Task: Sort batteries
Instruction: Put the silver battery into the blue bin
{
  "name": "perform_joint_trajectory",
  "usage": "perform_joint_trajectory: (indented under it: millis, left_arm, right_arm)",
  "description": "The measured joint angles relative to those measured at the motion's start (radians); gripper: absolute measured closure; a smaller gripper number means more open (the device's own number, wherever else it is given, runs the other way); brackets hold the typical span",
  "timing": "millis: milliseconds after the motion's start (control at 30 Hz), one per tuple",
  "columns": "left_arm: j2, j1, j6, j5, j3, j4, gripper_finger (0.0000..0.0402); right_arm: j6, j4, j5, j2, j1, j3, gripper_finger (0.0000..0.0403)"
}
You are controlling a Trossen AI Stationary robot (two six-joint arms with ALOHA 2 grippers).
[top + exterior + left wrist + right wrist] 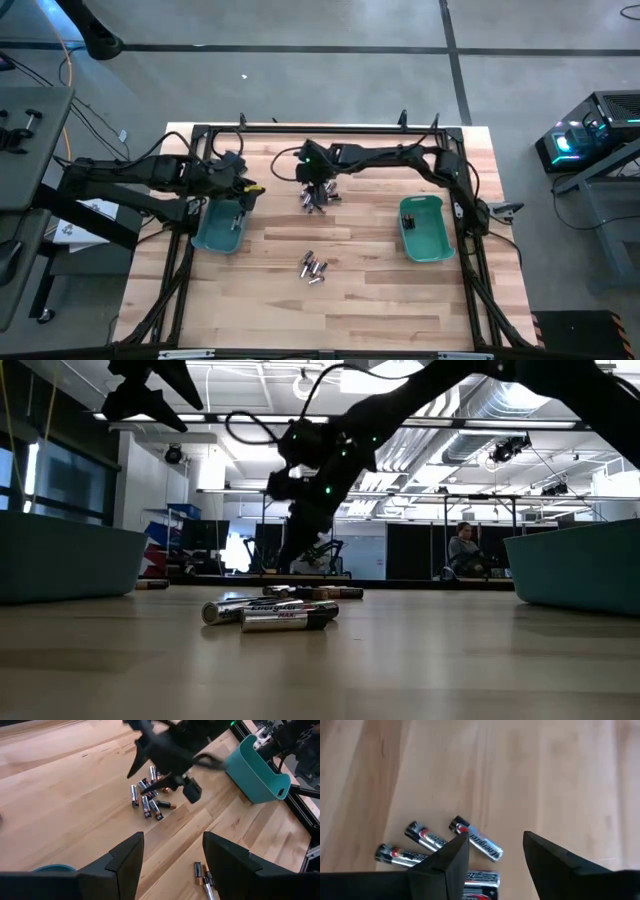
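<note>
The batteries lie in two heaps on the wooden table. The far heap [318, 199] holds silvery cells and dark ones with copper ends, also seen as the far heap [149, 800]. The near heap [313, 267] lies toward the table's middle, closest to the low camera as the near heap [272, 613]. My right gripper [315, 188] hovers open just over the far heap. In its wrist view my right gripper [495, 852] has silvery batteries [476, 840] below and beside its fingertips, with no touch visible. My left gripper [246, 190] is open above the left teal bin [220, 228].
The right teal bin [422, 227] stands near the table's right edge with something dark inside. The black frame rails [320, 129] run along the far edge and sides. Bare wood lies between the two bins and toward the near edge. A person [465, 550] sits in the room beyond.
</note>
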Motion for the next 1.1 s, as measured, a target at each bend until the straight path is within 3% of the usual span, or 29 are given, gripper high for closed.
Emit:
perform_joint_trajectory:
  millis: [367,800,933,1100]
  left_arm:
    - [0.000,0.000,0.000,0.000,0.000,0.000,0.0204]
    - [0.000,0.000,0.000,0.000,0.000,0.000,0.0204]
    - [0.000,0.000,0.000,0.000,0.000,0.001,0.0204]
    - [0.000,-0.001,0.000,0.001,0.000,0.001,0.0204]
  right_arm:
    - [-0.032,0.006,0.003,0.027,-0.001,-0.011,0.0225]
    - [-0.030,0.041,-0.037,0.039,-0.001,-0.011,0.0314]
    - [0.027,0.038,-0.022,0.063,0.007,-0.011,0.0310]
    - [0.074,0.035,-0.016,0.074,0.019,-0.010,0.0278]
